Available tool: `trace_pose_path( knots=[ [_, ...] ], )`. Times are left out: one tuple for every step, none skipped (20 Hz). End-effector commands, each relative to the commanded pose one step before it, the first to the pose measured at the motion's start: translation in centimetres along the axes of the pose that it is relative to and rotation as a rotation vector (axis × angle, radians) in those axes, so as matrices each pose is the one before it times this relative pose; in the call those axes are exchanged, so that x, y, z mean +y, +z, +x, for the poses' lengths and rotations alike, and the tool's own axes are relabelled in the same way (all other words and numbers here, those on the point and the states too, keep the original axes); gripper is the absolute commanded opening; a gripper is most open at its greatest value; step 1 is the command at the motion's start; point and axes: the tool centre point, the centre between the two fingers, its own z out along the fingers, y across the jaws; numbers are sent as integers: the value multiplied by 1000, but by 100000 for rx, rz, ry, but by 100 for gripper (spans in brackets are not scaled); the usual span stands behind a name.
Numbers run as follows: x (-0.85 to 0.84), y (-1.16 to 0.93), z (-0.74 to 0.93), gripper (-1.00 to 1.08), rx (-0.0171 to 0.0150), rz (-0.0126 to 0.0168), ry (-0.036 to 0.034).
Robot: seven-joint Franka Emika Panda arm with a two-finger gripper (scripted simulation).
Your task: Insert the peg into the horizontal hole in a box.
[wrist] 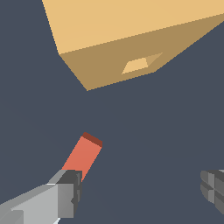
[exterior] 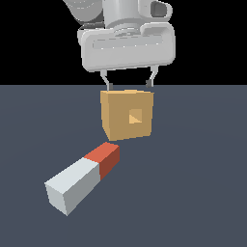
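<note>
The peg lies flat on the dark floor, pale grey-white with its red end turned toward the box. The tan box stands just beyond that end, and its square hole shows in the face toward the camera. My gripper hangs open above the box's top edge and holds nothing. In the wrist view the peg's red end shows past one finger, which covers the rest of the peg. The other finger stands far apart from it. The box and its hole lie beyond.
A flat dark grey-blue floor carries both the box and the peg. Nothing else stands on it in either view.
</note>
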Motion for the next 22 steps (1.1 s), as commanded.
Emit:
trace_pose_path(
  knots=[
    [0,1,-1,100,0,0,0],
    [-21,28,-39,100,-5,20,137],
    [-62,90,-123,100,-11,67,420],
    [-104,149,-198,100,-18,110,688],
    [-145,209,-281,100,-26,154,966],
    [-186,266,-355,100,-33,196,1229],
    [-226,322,-431,100,-40,237,1489],
    [-265,376,-502,100,-47,278,1739],
    [-303,428,-573,100,-53,317,1983],
    [-340,479,-639,100,-59,354,2216],
    [-377,528,-704,100,-65,391,2442],
    [-412,575,-765,100,-70,426,2657],
    [-446,621,-825,100,-75,460,2866],
    [-480,665,-882,100,-80,493,3066],
    [-513,708,-937,100,-85,525,3261],
    [-545,750,-989,100,-89,556,3445],
    [-532,731,-961,100,-85,542,3349],
    [-490,674,-883,100,-76,500,3078],
    [-449,619,-807,100,-66,460,2814],
    [-410,567,-734,100,-59,421,2564],
    [-372,516,-666,100,-51,383,2325],
    [-335,465,-597,100,-43,346,2087]
  ],
)
